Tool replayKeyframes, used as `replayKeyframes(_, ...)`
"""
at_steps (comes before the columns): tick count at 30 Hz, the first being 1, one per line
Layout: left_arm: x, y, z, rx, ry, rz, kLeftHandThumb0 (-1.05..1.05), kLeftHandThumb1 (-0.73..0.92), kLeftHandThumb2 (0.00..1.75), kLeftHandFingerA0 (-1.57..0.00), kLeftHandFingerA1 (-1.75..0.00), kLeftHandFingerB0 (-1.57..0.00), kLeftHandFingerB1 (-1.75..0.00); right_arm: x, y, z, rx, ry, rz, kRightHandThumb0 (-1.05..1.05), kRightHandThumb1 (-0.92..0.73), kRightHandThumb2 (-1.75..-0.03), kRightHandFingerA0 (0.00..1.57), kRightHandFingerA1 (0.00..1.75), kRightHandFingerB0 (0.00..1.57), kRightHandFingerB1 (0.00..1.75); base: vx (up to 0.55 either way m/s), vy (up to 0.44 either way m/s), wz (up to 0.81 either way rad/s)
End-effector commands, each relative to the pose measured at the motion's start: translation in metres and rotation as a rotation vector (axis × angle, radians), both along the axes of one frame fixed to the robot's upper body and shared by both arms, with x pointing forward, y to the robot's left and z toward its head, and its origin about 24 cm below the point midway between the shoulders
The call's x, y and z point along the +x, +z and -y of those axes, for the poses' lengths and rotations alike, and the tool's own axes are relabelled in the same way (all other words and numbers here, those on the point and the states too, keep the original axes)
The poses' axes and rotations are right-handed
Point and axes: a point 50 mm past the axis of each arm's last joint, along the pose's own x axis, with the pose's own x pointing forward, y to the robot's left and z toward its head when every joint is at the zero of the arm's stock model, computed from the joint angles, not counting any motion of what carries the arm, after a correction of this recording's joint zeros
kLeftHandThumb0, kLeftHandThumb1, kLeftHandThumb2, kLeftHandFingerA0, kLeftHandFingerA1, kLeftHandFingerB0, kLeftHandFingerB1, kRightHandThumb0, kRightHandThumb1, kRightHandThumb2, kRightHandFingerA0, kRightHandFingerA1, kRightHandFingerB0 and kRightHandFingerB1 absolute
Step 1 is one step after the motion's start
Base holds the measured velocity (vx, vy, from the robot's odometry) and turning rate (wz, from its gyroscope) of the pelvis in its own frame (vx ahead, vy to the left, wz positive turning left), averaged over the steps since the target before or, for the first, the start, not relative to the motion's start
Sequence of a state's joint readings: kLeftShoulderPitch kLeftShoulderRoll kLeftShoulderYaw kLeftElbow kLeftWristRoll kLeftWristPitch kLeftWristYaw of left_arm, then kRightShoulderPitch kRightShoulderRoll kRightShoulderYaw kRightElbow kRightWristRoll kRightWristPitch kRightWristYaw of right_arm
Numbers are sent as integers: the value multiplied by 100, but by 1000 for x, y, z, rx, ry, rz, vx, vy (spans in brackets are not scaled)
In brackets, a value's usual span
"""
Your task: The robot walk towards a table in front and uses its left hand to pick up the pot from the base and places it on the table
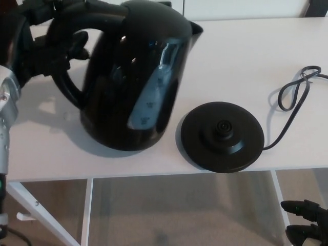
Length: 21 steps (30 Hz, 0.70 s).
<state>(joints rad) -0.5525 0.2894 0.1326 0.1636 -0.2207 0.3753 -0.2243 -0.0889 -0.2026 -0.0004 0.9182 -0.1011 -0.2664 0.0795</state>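
A black pot [138,77], an electric kettle with a clear water gauge on its side, is seen just left of its round black base [222,136]. It is off the base and parted from it by a narrow strip of white table [246,56]. The pot's handle, on the side away from the base, is gripped by the robot's left hand [56,43], with the fingers closed around it. A shadow is cast right beneath the pot. Whether its bottom is resting on the table or held just above it cannot be told. A black cord [294,97] is looped to the right of the base. The right hand [306,225] is seen below and to the right of the base, under the table edge, with nothing held; how wide it is cannot be told.

For the step to be done well, the pot should be held upright and lowered flat, clear of the base's rim. The grip should be loosened only once the pot's weight is borne by the table.
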Motion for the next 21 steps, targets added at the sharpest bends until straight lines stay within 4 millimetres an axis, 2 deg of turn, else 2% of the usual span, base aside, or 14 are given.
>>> replayKeyframes(1,-3,5,-2,76,-314,-74,-76,46,79,0,-3,0,0,2,3,6,-28,13,-2,-7,-73,-61,47,49,46,47,0,0,0)
replayKeyframes(2,-4,5,-3,87,-340,-89,-76,46,79,0,-3,0,0,1,3,6,-30,17,1,-7,-73,-61,47,49,46,47,0,0,0)
replayKeyframes(3,-4,4,-3,99,-362,-103,-67,42,70,0,0,0,0,2,3,6,-27,14,-1,-6,-73,-61,48,48,46,46,0,0,0)
replayKeyframes(6,-5,6,-5,168,-420,-139,-73,42,72,0,0,0,0,4,4,6,-25,10,1,-6,-73,-61,48,48,47,45,0,0,0)
replayKeyframes(12,-6,10,-12,209,-473,-198,-63,40,68,0,0,0,0,9,6,5,-37,13,12,-7,-72,-61,49,49,46,46,0,0,0)
replayKeyframes(18,-5,14,-21,260,-486,-219,-64,39,68,0,0,0,0,15,10,5,-46,21,20,-7,-72,-61,48,48,45,45,0,0,0)
replayKeyframes(19,-6,15,-23,275,-484,-229,-60,39,65,0,0,0,0,15,10,4,-46,22,19,-7,-73,-61,48,47,46,45,0,0,0)
replayKeyframes(20,-7,16,-26,328,-474,-245,-58,47,55,0,0,0,0,15,10,4,-45,26,17,-7,-73,-60,47,47,45,45,0,0,0)
replayKeyframes(21,-7,17,-29,364,-469,-252,-57,46,54,0,0,0,0,16,11,4,-46,31,20,-6,-73,-60,47,47,45,46,0,0,0)
